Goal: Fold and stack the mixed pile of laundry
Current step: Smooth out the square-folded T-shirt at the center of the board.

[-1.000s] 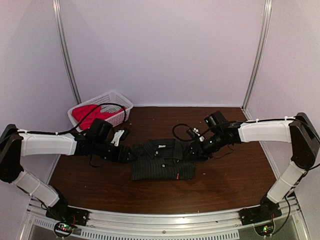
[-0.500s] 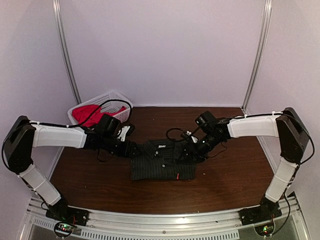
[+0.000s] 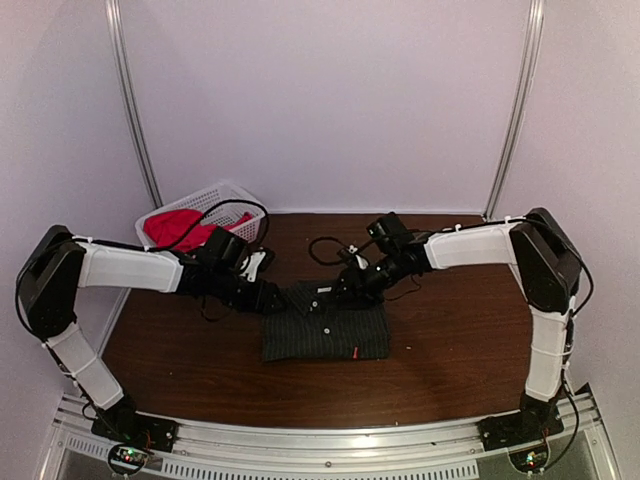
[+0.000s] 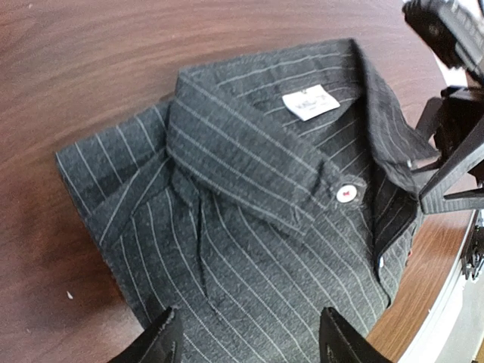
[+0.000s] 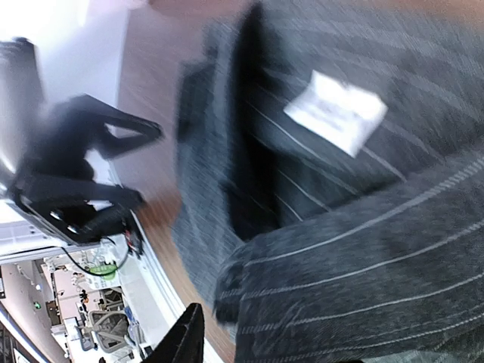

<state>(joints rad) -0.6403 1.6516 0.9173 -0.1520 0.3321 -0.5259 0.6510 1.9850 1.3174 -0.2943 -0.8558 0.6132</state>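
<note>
Far left, at the back corner: the basket [image 3: 243, 203] holds the T-shirt [image 3: 172, 228], bunched and unfolded. No fold has been made on it.

Left gripper [image 4: 248, 329]: fingers [image 4: 160, 344] spread wide, poised over the far-left part of the shirt [image 4: 249, 234], with nothing pinched between them.

Centre of the table [image 3: 450, 345]: the shirt lies flat as a compact rectangle, sleeves tucked out of sight, collar [image 4: 242, 151] uppermost and its label showing. The edges look fairly square from above; the collar sits slightly askew.

Right gripper [image 3: 346, 287]: at the collar end of the shirt. Its own camera is blurred and shows only one fingertip beside the cloth — whether it is spread or pinching fabric cannot be told.

Assessment: the shirt's fold appears essentially complete, with both arms at its collar end, probably for final tidying. Outstanding — fetching the T-shirt from the basket, folding it, and stacking the two garments. Roughly half the task remains.
</note>
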